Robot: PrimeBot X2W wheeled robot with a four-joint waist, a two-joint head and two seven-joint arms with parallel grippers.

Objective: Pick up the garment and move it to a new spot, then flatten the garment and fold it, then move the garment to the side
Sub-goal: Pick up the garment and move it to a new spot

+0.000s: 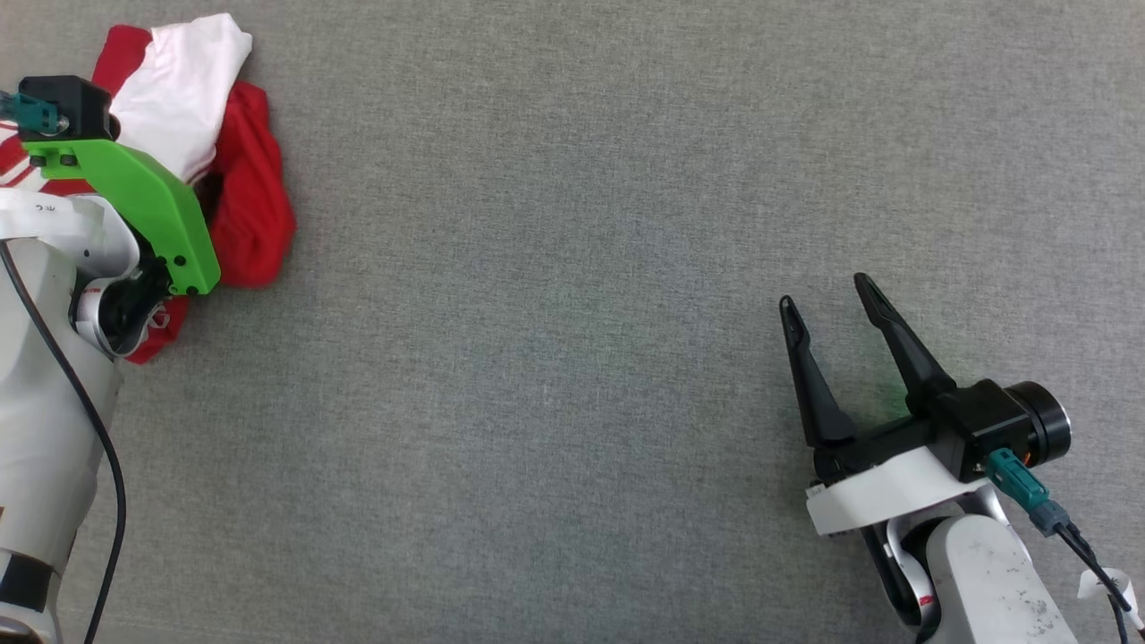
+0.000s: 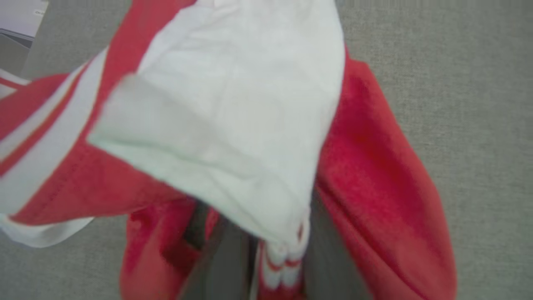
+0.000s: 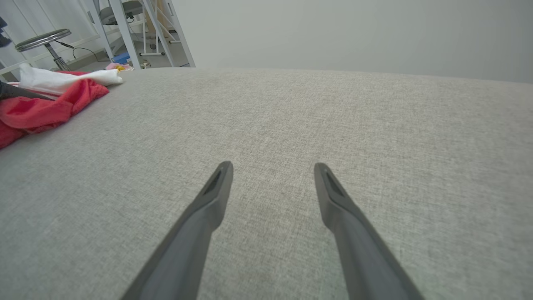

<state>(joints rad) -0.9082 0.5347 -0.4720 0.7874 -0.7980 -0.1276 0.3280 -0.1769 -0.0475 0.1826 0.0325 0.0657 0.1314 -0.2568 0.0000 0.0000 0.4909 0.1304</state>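
Starting the pickup: the garment (image 1: 255, 210) lies bunched at the far-left corner of the bench (image 1: 626, 268), my left claw (image 2: 227, 250) buried in it, clenching the fabric; right claw (image 1: 825, 292) released, near-right. Next I'd confirm the pinch, then lift

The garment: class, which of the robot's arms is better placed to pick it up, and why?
Left. The left claw is down at the crumpled garment, with fabric bunched close around it. The right claw hangs open over the grey surface, far across from the garment.
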